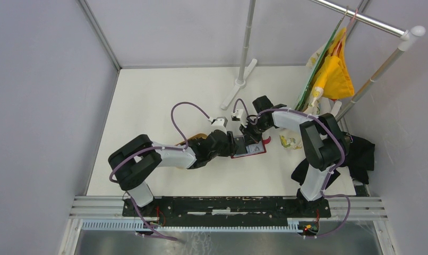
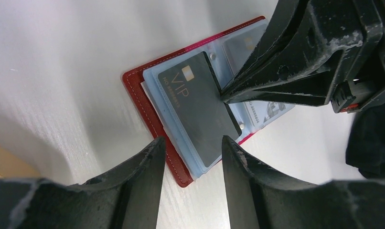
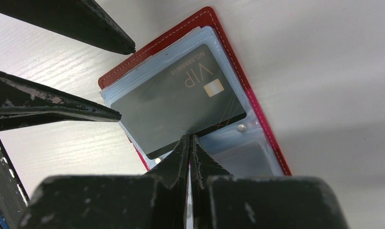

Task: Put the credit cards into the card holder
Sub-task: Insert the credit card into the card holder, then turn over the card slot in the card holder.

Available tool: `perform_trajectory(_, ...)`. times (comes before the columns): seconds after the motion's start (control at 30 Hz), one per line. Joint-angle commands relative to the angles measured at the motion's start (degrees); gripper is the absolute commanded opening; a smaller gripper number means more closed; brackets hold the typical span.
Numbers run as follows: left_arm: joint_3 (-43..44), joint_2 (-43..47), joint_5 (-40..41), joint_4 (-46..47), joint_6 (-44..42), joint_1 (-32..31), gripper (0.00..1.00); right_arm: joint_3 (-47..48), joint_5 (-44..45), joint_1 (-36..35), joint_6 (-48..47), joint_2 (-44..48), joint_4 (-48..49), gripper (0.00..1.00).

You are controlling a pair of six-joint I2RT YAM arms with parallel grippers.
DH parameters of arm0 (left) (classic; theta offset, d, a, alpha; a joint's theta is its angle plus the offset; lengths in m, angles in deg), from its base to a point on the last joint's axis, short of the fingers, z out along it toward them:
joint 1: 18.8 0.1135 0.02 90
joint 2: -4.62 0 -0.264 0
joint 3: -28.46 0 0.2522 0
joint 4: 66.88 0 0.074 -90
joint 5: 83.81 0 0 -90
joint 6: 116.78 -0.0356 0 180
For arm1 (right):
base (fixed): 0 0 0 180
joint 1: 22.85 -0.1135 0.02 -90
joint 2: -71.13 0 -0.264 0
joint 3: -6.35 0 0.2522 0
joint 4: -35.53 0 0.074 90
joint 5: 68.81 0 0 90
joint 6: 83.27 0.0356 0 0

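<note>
The red card holder [image 1: 249, 149] lies open on the white table, its grey-blue pocket panels up. A black credit card [image 2: 195, 109] marked VIP lies straight in the left pocket, with only a thin strip of its long edge uncovered. A pale card [image 2: 264, 110] shows in the neighbouring pocket. My right gripper [image 3: 189, 137] is shut, its tip against the black card's [image 3: 181, 102] long edge. My left gripper [image 2: 193, 143] stands open just above the end of the holder [image 2: 133, 88], with the card's corner showing between its fingers and nothing gripped. In the right wrist view the left gripper [image 3: 126, 82] reaches in from the left.
A tan wooden tray [image 1: 199, 136] lies mostly hidden under the left arm. A white stand [image 1: 242, 64] rises at the back, and a yellow bag [image 1: 335, 74] hangs at the right. A black cloth [image 1: 362, 154] sits by the right arm's base.
</note>
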Motion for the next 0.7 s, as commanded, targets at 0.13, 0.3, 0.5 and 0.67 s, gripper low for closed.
perform_trajectory(0.13, 2.6, -0.6, -1.0, 0.9, 0.5, 0.5, 0.54, 1.9, 2.1, 0.2, 0.1, -1.8, -0.2, 0.04)
perform_trajectory(0.3, 2.9, -0.9, -1.9, 1.8, 0.4, 0.7, 0.54, 2.0, 2.0, 0.3, 0.1, -1.8, -0.3, 0.04)
perform_trajectory(0.5, 3.1, -1.5, -2.6, 2.6, 0.6, 1.1, 0.53, 2.0, 1.9, 0.3, 0.0, -1.8, -0.5, 0.04)
perform_trajectory(0.67, 3.7, -2.7, -3.7, 3.6, 0.6, 1.5, 0.51, 2.2, 1.8, 0.3, -0.1, -1.9, -0.7, 0.04)
